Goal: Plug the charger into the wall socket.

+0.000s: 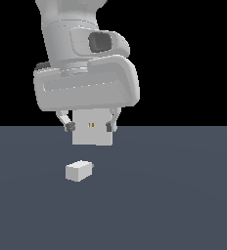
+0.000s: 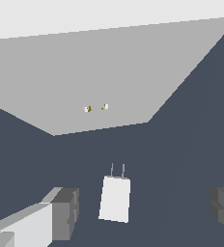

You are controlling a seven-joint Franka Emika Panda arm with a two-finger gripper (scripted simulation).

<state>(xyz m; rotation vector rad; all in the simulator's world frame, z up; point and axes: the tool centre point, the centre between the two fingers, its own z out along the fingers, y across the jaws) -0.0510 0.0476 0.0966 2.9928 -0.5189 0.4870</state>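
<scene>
The charger (image 1: 79, 171) is a small off-white block lying on the dark floor, its short prongs pointing toward the wall socket. It also shows in the wrist view (image 2: 115, 198), prongs toward the plate. The wall socket (image 1: 92, 134) is an upright light-grey plate with two small yellowish slots, partly hidden behind my gripper. In the wrist view the socket (image 2: 99, 82) fills the far part, slots near its centre. My gripper (image 1: 89, 127) hangs open and empty above and behind the charger. In the wrist view the gripper (image 2: 145, 212) has fingers (image 2: 65, 213) wide apart on either side of the charger.
The dark blue-grey floor (image 1: 174, 195) spreads around the charger. Black background lies behind the socket.
</scene>
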